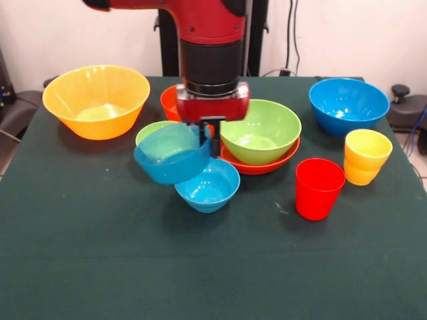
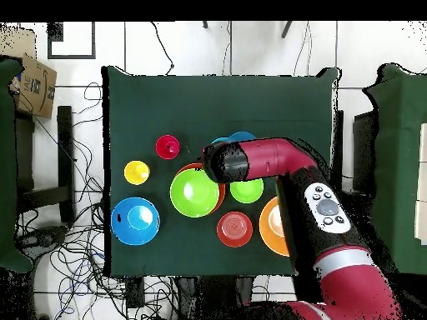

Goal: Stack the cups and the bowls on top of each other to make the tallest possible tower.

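Gripper (image 1: 207,131) is pinching the rim of a small blue bowl (image 1: 172,159), held clear of the table and tilted, mouth facing up and toward the camera side, so its axis leans off vertical; it hangs just above a second small blue bowl (image 1: 208,187) sitting upright on the cloth; tower barely started, I'd say: only a green bowl (image 1: 260,130) nested in a red-orange bowl (image 1: 263,165) counts as stacked; big orange bowl (image 1: 97,100), big blue bowl (image 1: 348,105), red cup (image 1: 319,188) and yellow cup (image 1: 366,156) are all loose, upright, mouths up; most of the stacking is left.
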Controlling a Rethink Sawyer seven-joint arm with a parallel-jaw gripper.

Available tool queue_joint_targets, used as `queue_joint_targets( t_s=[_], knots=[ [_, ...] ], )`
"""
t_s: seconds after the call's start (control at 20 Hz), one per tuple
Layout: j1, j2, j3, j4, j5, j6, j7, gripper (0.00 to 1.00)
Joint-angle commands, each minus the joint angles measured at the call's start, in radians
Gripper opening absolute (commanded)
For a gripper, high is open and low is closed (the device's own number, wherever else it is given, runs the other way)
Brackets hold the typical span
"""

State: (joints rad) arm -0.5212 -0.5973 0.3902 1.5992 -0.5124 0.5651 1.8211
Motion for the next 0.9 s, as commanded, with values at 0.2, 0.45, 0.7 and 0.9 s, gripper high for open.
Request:
queue_joint_targets(
  t_s=[0.2, 0.45, 0.7, 0.9],
  knots=[
    [0.097, 0.048, -0.121, 0.069, 0.036, -0.093, 0.247, 0.00],
    [0.113, 0.073, -0.145, 0.051, 0.028, -0.122, 0.248, 0.00],
    [0.124, 0.128, -0.162, 0.026, 0.016, -0.178, 0.260, 0.00],
    [0.134, 0.147, -0.175, 0.024, 0.028, -0.198, 0.259, 0.00]
  ],
)
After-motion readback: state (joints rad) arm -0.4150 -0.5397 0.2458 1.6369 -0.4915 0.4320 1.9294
